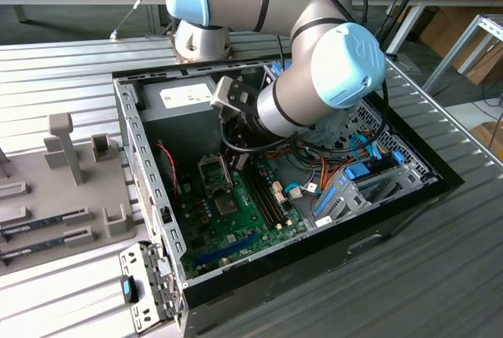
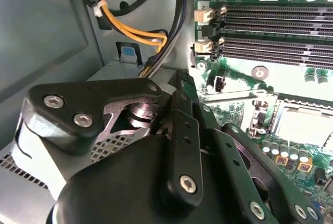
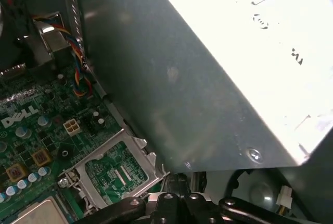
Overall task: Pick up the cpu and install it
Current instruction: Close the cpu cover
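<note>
We're inside the open black computer case (image 1: 437, 186) on the slatted grey metal table (image 1: 440, 275). The silver and pale-blue robot arm (image 1: 330, 63) bends down into the case's far half, right over the green motherboard (image 1: 228, 220).

In the second wrist view, the black linkage gripper (image 2: 182, 146) sits just above the board. Its jaws are shut, with nothing between them.

And there's the cpu (image 2: 308, 124), the small flat square chip with a silver-grey top. It lies flat in the square metal-framed socket (image 2: 260, 110), apart from the gripper. The first wrist view catches a corner of that same chip (image 3: 39, 214). Just beside it, the socket's silver hinged retaining frame (image 3: 112, 169) stands swung open, with green board showing through its window.

In the exterior view the socket (image 1: 214, 171) sits near the case's left wall, with the arm's wrist directly above and just far of it. The large grey metal power-supply box (image 1: 185, 96) runs along the far wall. Up close it looms pale and bright (image 3: 223, 67).

Long dark empty memory slots (image 2: 276, 21) lie side by side just past the socket. A bundle of yellow and orange wires (image 2: 130, 28) curves down near the case wall. Blue plastic drive brackets (image 1: 346, 192) fill the case's right side. On the exterior view's left, outside the case, a grey moulded parts tray (image 1: 47, 181) rests on the table.
</note>
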Available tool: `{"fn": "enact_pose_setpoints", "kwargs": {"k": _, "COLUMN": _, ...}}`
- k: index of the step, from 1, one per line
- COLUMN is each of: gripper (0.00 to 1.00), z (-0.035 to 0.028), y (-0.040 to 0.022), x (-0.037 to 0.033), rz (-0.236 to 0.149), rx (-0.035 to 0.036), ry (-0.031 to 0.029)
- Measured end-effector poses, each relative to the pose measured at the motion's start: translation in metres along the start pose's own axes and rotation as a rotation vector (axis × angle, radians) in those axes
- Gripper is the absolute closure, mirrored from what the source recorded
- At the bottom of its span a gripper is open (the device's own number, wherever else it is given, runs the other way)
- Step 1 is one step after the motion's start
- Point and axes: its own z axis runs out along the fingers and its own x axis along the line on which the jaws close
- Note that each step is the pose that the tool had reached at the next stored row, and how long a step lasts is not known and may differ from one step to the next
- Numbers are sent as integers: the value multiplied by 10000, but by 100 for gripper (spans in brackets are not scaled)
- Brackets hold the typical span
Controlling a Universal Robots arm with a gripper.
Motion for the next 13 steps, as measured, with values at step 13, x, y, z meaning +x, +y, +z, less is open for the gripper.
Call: {"fn": "enact_pose_setpoints", "kwargs": {"k": 13, "gripper": 89, "z": -25, "y": -54, "x": -25, "rz": 42, "rx": -149, "ry": -22}}
